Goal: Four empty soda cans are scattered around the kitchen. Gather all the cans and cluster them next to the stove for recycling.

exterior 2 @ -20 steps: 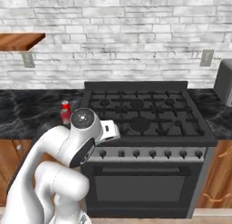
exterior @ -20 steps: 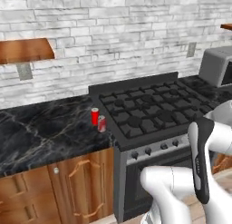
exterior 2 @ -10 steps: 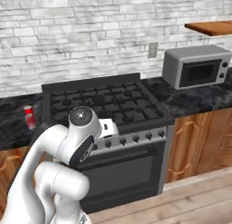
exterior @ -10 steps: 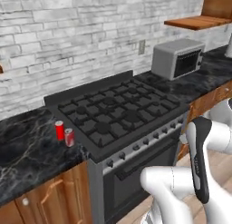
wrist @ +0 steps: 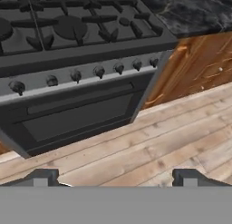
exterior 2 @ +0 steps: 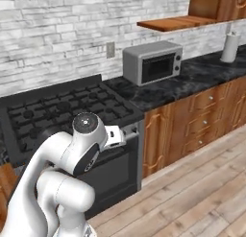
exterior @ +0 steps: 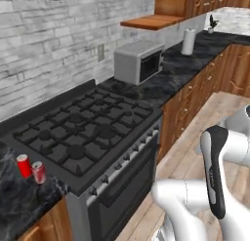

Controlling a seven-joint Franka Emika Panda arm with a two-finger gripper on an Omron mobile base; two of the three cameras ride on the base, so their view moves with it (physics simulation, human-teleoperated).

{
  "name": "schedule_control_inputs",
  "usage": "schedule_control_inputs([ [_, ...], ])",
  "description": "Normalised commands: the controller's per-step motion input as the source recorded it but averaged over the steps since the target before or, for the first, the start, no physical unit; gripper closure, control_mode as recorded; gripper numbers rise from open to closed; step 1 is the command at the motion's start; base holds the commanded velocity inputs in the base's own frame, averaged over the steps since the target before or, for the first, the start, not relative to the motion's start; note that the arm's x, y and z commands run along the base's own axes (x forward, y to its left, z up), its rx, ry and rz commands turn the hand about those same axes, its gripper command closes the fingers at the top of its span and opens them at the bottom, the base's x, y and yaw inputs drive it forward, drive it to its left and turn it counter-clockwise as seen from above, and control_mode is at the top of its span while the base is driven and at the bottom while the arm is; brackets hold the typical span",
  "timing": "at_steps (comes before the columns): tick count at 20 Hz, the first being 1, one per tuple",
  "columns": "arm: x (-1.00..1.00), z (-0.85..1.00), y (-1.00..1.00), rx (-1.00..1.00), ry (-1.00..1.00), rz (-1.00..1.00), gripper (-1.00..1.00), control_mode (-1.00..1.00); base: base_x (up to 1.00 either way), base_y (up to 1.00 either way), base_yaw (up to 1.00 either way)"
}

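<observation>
Two red soda cans [exterior: 23, 166] [exterior: 38, 172] stand upright, side by side, on the dark counter just left of the stove [exterior: 88, 137]. The stove is a black gas range with burner grates [exterior 2: 57, 109] and a row of knobs on its front [wrist: 86, 73]. In the hand view my gripper [wrist: 115, 178] is open, with nothing between its fingertips [wrist: 41, 177]. It points down at the oven door and the wooden floor in front of the stove, well away from the cans.
A grey microwave [exterior: 139, 62] [exterior 2: 153, 63] sits on the counter right of the stove. Farther right stands a paper towel roll [exterior 2: 229, 47]. Wooden cabinets [exterior 2: 192, 116] line the wall, with a wooden shelf [exterior 2: 168, 22] above. Wooden floor [wrist: 172, 141] lies open in front.
The whole picture has shifted: the base has turned right. The stove and cans have slid to the left of the views, and the microwave and right counter have come in. The gripper stays open.
</observation>
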Motion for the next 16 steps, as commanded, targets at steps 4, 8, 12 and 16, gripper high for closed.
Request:
schedule_control_inputs([
  [4,0.0,0.0,0.0,0.0,0.0,0.0,-1.0,1.0,0.0,-0.06,-0.5],
  [8,0.0,0.0,0.0,0.0,0.0,0.0,-1.0,1.0,0.0,-0.02,-0.5],
  [12,0.0,0.0,0.0,0.0,0.0,0.0,-1.0,1.0,0.0,-0.01,-0.5],
  [16,0.0,0.0,0.0,0.0,0.0,0.0,-1.0,1.0,0.0,-0.01,-0.5],
])
